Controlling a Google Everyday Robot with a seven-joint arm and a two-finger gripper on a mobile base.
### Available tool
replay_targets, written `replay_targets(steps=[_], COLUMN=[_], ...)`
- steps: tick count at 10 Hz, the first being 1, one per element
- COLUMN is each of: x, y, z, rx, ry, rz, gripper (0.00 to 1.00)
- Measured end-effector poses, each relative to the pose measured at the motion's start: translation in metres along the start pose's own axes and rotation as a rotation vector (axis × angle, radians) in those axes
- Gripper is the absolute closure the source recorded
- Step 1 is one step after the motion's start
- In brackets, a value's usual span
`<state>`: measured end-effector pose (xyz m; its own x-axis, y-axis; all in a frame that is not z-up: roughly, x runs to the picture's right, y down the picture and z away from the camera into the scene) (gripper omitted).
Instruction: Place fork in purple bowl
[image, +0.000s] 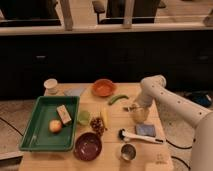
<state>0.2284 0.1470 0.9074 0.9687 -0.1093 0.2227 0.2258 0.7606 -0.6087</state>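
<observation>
The fork (129, 107) shows only as a small silvery glint on the wooden table (112, 159), right of centre. My gripper (137, 114) hangs down from the white arm (152, 86) just right of the fork, low over the table, open with nothing visibly held. The purple bowl (88, 146) stands empty near the table's front edge, well to the left of and nearer than the gripper.
An orange bowl (103, 87) and a green vegetable (118, 99) sit behind the gripper. A white-handled utensil (140, 135), a blue pad (145, 129) and a metal cup (128, 151) lie in front. A green tray (37, 140) with food fills the left. A white cup (50, 85) stands back left.
</observation>
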Motion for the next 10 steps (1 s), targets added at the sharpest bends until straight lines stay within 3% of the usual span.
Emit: replay_targets(steps=[3, 6, 10], x=[-0.0016, -0.0018, -0.0032], y=[-0.0020, -0.0032, -0.0034], z=[0.0026, 0.0049, 0.0047], rx=[-0.009, -0.017, -0.026], ry=[0.000, -0.002, -0.004], rz=[-0.008, -0.013, -0.018], gripper=[0.25, 0.46, 0.44])
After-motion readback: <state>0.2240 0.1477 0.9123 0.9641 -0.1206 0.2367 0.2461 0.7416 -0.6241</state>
